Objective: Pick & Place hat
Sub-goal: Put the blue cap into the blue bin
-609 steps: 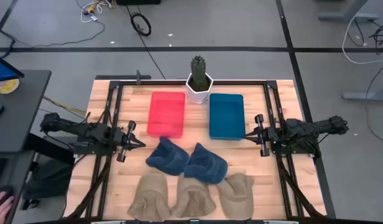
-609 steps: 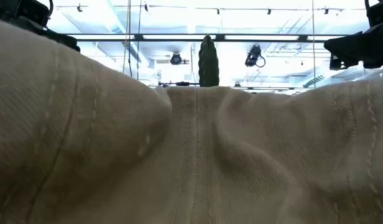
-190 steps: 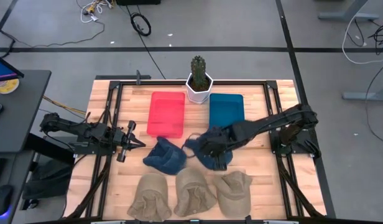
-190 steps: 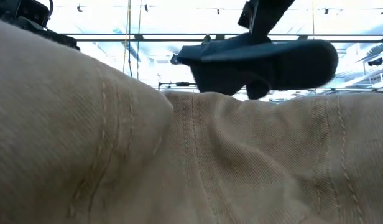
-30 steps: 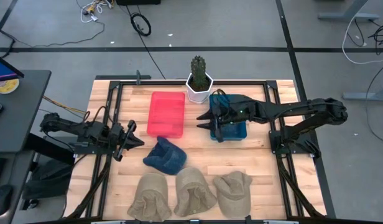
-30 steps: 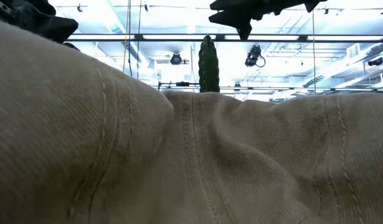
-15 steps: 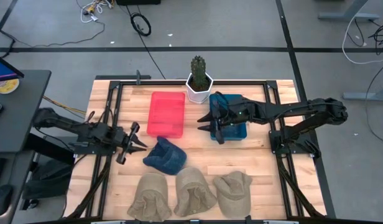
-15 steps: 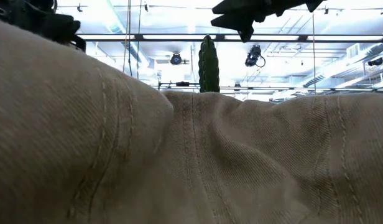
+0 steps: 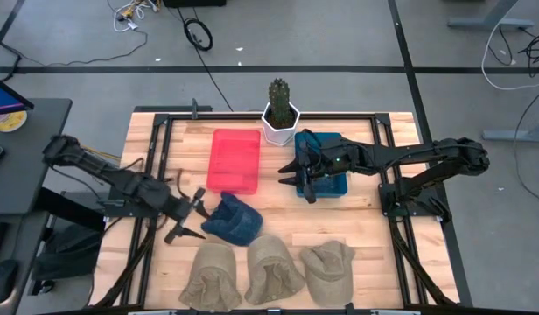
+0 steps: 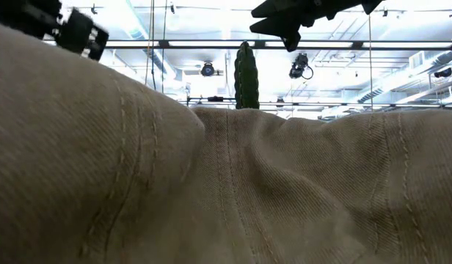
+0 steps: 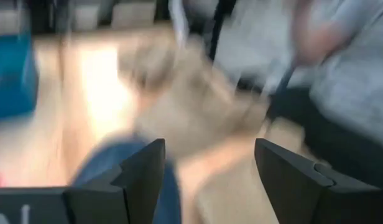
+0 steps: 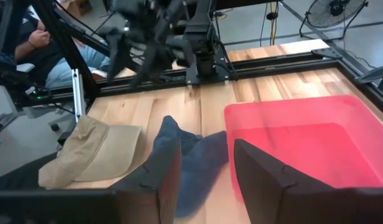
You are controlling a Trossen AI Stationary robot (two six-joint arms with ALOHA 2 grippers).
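A robotics lab: a framed wooden table (image 9: 164, 262), floor cables (image 9: 198, 33), ceiling-hung cameras (image 10: 207, 70).

Around the wooden table (image 9: 169, 262) we see a grey floor (image 9: 339, 35) crossed by dark lines, with loose cables (image 9: 198, 33) lying on it behind the table. At the left stands a dark desk (image 9: 24, 149). In the low view we see a bright ceiling with beams and hanging round lamps (image 10: 208, 70). A seated person (image 12: 39, 46) shows beyond the table in the right wrist view.
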